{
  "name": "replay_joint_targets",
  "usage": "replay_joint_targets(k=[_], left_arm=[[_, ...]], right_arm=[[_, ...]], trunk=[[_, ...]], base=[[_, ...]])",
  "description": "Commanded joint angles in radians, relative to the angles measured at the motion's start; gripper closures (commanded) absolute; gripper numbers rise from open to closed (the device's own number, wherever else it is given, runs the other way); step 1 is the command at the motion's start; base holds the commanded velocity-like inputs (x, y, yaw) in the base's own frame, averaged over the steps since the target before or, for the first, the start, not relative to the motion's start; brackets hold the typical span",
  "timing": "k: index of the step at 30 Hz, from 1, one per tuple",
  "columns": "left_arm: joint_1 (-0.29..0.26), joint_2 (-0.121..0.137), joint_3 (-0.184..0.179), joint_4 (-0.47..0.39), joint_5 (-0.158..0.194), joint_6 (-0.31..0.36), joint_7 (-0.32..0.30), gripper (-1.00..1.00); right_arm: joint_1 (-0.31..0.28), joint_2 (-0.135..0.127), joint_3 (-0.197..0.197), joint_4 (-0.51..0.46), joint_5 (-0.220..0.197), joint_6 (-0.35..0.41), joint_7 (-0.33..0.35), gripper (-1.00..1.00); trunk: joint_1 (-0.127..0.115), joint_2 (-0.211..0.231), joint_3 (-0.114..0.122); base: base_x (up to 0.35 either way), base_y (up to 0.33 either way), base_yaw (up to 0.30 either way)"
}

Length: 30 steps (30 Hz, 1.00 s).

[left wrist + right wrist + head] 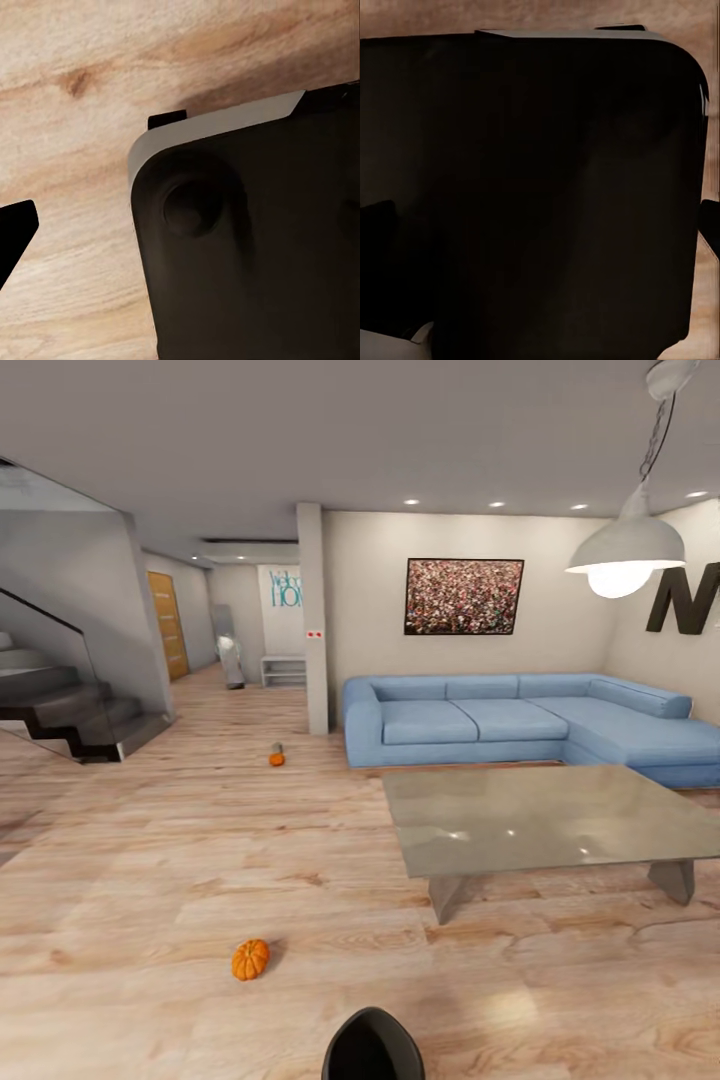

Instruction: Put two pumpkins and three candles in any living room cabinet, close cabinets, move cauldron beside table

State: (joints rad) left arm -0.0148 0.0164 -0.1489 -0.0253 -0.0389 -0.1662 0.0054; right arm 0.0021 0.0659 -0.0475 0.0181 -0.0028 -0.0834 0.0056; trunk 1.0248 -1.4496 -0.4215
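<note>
Facing the near pumpkin (250,959) lying loose on the floor (150,880); risking rolling it away by driving too close. Cannot tell either gripper's state.

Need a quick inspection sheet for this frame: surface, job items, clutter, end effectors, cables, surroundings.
Surface: pale wood floor; grey low table bare.
Job's things: near pumpkin on the floor ahead; far pumpkin near the pillar, with a small greyish object touching it, possibly a candle.
Clutter: nothing seen.
End effectors: dark finger edges in both wrist views, above the robot's dark base; open or shut cannot be told.
Cables: nothing seen.
Surroundings: blue sofa, staircase, pendant lamp, wall picture.
</note>
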Motion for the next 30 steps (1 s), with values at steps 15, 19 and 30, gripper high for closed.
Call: replay_joint_targets(k=[15, 19, 30], left_arm=[[-0.001, 0.001, -0.005, 0.001, -0.002, -0.006, -0.002, -1.00], [-0.001, 0.001, -0.005, 0.001, -0.002, -0.006, -0.003, -1.00], [-0.001, 0.001, -0.007, 0.001, -0.001, -0.006, -0.004, -1.00]], right_arm=[[-0.001, 0.001, -0.004, 0.002, 0.000, -0.006, 0.001, -1.00], [-0.001, 0.001, -0.004, 0.002, 0.000, -0.007, 0.001, -1.00], [-0.001, 0.001, -0.005, 0.002, 0.000, -0.007, 0.001, -1.00]], trunk=[[0.000, 0.000, -0.001], [0.000, 0.000, -0.001], [0.000, 0.000, -0.001]], base=[[0.120, -0.024, 0.000], [0.131, 0.000, 0.000], [0.067, -0.023, 0.000]])
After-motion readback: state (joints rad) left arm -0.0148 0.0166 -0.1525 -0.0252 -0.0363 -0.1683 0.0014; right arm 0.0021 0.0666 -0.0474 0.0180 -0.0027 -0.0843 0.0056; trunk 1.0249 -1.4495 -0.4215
